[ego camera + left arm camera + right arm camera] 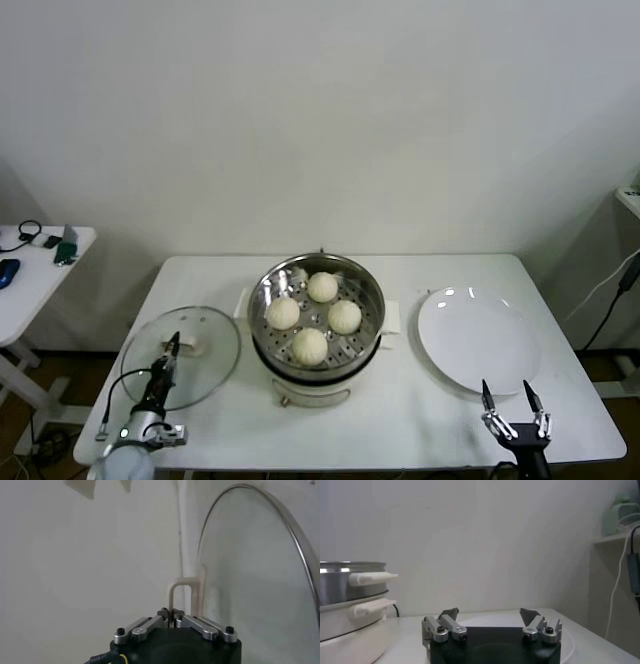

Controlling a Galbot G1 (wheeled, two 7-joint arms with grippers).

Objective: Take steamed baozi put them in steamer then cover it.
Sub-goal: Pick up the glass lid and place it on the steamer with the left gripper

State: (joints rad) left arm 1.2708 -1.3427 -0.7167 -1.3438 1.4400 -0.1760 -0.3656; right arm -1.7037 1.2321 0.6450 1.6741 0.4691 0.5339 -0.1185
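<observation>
Four cream-white baozi sit on the perforated tray inside the steel steamer at the table's middle. The steamer's side and handles also show in the right wrist view. The glass cover is at the table's left, beside the steamer. My left gripper is shut on the cover's cream-white bar handle; the glass and steel rim show in the left wrist view. My right gripper is open and empty at the front right, by the plate; it also shows in the right wrist view.
A flat white plate lies right of the steamer. A small side table with a few small items stands at the far left. A cable and a shelf are at the far right. The wall is close behind the table.
</observation>
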